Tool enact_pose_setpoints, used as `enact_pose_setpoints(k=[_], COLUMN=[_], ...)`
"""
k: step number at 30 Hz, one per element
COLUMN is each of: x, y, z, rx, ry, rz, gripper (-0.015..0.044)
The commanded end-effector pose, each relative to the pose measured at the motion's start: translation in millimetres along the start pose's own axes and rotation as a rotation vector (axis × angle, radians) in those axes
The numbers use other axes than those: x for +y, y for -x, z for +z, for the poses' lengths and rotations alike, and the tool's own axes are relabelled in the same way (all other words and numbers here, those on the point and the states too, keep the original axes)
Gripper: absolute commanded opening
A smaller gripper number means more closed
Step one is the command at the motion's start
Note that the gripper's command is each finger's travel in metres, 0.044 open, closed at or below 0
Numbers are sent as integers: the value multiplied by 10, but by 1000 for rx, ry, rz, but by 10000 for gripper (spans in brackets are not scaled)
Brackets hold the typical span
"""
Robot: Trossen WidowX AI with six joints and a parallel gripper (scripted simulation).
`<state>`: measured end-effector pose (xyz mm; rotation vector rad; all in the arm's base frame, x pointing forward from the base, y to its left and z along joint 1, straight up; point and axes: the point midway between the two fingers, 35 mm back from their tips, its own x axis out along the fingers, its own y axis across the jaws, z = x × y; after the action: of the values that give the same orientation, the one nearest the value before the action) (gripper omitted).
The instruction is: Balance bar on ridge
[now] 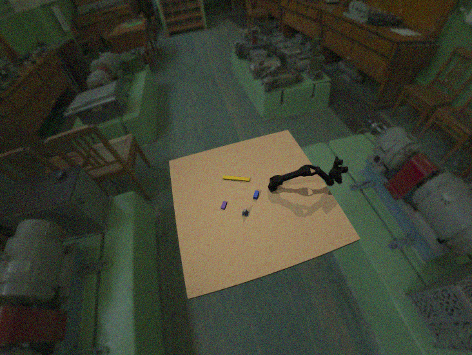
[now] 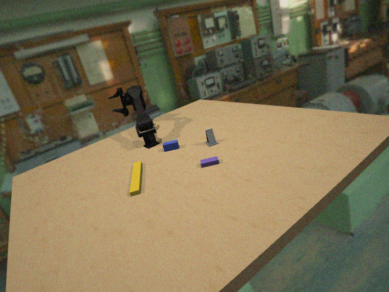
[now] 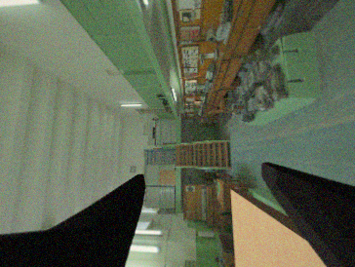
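The yellow bar [image 1: 236,178] [image 2: 136,179] lies flat on the table [image 1: 213,263] [image 2: 188,245], apart from the ridge. The small grey ridge [image 1: 245,213] [image 2: 211,137] stands upright on the table, and nothing rests on it. My gripper [image 1: 342,164] [image 2: 111,103] [image 3: 202,174] is open and empty. It is raised in the air on the far side of the arm's base from the bar, well away from bar and ridge. The wrist view shows the two dark fingers wide apart, the room and a corner of the table, with neither bar nor ridge.
A blue block [image 1: 256,194] [image 2: 170,145] lies on the table between the arm's base [image 1: 273,186] [image 2: 151,144] and the ridge. A smaller purple block [image 1: 224,205] [image 2: 209,162] lies near the ridge, on the side away from the arm.
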<state>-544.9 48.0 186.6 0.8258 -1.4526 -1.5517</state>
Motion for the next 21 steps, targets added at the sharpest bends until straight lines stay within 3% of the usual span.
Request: enact_pose_setpoints(k=[1, 4, 21], x=[4, 65, 409], y=[6, 98, 1263], z=[4, 58, 493], rx=[-3, -38, -382], ry=[1, 8, 12], rz=[0, 7, 24], gripper=[374, 315, 315])
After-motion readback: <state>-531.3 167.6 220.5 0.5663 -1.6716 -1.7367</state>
